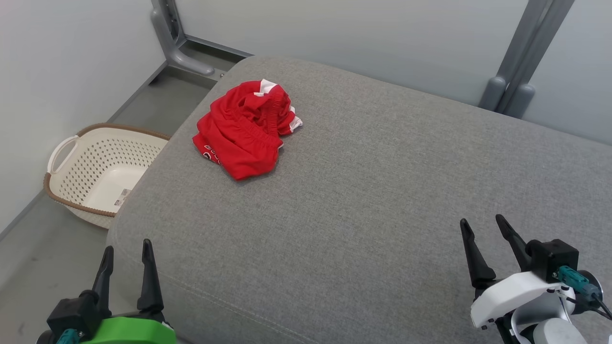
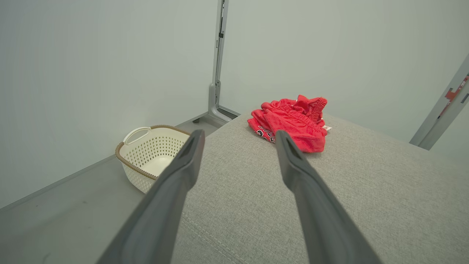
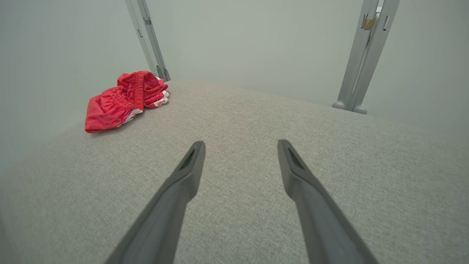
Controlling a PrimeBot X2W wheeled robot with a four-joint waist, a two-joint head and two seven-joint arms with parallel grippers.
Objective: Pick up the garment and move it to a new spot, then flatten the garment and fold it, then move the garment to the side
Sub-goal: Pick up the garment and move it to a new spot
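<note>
your left gripper (image 1: 127, 245) sits closest, at the lower left of the head view, over the near left edge of the grey cushion (image 1: 382, 200); jaws spread wide, empty. right gripper (image 1: 480, 219) is at the lower right, over the near right part of the cushion, likewise spread and holding no load. the garment (image 1: 241, 131), red shorts with white trim and some lettering, lies crumpled in a heap on the far left part of the cushion, near its far left corner, well apart from both grippers. in the left wrist view it's ahead, just right of the fingers' line; in the right wrist view it's far off to the upper left. only bare grey fabric lies between each gripper and the heap. off the cushion's left edge a cream perforated basket (image 1: 86, 167) with a brown rim stands on the grey floor (image 1: 28, 267), just beside the cushion and lower than its top. a grey metal post (image 1: 172, 38) stands behind the far left corner, a second post (image 1: 521, 62) behind the far right side, both against pale walls.
</note>
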